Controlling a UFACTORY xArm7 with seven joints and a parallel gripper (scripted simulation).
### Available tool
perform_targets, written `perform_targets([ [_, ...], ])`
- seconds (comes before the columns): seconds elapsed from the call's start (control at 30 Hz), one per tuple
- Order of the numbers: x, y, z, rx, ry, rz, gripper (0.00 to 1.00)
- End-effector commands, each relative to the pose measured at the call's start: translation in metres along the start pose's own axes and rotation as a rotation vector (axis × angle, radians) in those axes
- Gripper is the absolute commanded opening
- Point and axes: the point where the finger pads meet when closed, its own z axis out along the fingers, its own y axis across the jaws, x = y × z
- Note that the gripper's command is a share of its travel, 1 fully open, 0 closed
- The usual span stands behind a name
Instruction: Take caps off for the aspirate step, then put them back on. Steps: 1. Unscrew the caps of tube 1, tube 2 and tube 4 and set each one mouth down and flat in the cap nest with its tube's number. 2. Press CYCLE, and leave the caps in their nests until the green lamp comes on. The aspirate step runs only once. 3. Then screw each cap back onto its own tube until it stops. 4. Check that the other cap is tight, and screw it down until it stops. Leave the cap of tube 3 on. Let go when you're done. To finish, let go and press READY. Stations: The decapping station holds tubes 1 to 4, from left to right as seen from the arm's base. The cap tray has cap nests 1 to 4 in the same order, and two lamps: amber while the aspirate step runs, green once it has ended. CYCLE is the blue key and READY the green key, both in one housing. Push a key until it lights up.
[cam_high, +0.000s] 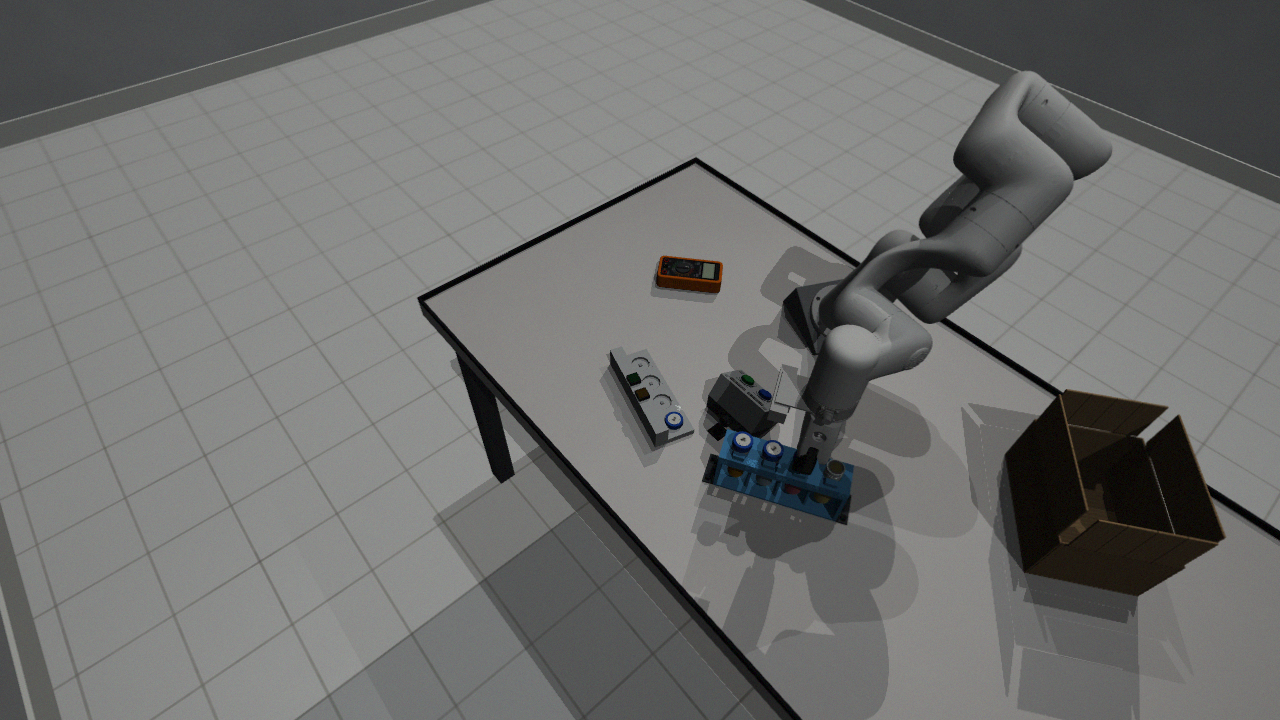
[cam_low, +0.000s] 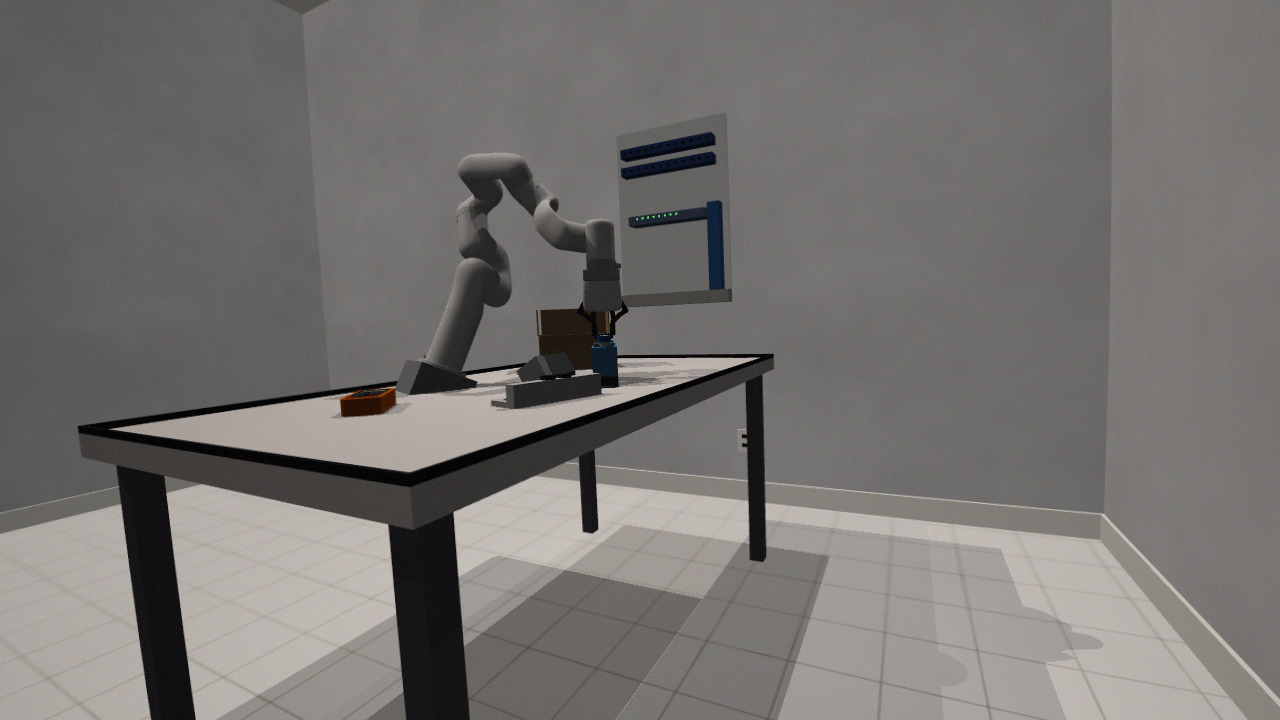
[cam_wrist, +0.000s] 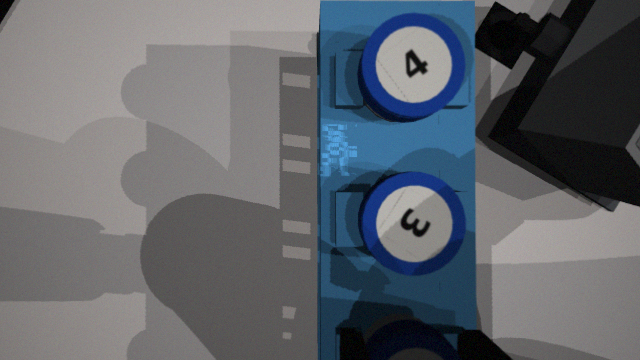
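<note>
The blue decapping station (cam_high: 718, 471) (cam_wrist: 400, 145) stands near the table's front edge. In the wrist view the blue caps marked 4 (cam_wrist: 412, 65) (cam_high: 741, 441) and 3 (cam_wrist: 412, 222) (cam_high: 769, 450) sit on their tubes. My gripper (cam_high: 803, 462) (cam_low: 604, 333) (cam_wrist: 410, 345) points straight down and is shut on the cap of tube 2 (cam_wrist: 407, 337), which is only partly seen at the bottom edge of the wrist view. Tube 1 (cam_high: 834, 469) stands open without a cap. One blue cap (cam_high: 673, 419) lies in the end nest of the grey cap tray (cam_high: 626, 367) (cam_low: 546, 391). Both of the tray's lamps look dark.
The key housing (cam_high: 735, 400) (cam_wrist: 565, 100) with the green key (cam_high: 747, 379) and the blue key (cam_high: 764, 393) stands just behind the station. An orange multimeter (cam_high: 688, 273) (cam_low: 367, 401) lies farther back. An open cardboard box (cam_high: 1109, 492) stands at the right.
</note>
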Motion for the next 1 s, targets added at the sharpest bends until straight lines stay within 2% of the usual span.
perform_targets([
  [0.0,0.0006,-0.0013,-0.0014,0.011,-0.009,-0.157,0.00],
  [0.1,0.0006,-0.0013,-0.0014,0.011,-0.008,-0.280,0.00],
  [0.3,0.0007,-0.0013,-0.0014,0.011,-0.008,-0.280,0.00],
  [0.33,0.0007,-0.0013,-0.0014,0.011,-0.008,-0.280,0.46],
  [0.73,0.0008,-0.0013,-0.0014,0.011,-0.008,-0.280,0.46],
  [0.83,0.0008,-0.0013,-0.0029,0.010,-0.009,-0.030,0.46],
  [0.97,0.0010,-0.0013,-0.0049,0.010,-0.009,-0.018,0.46],
])
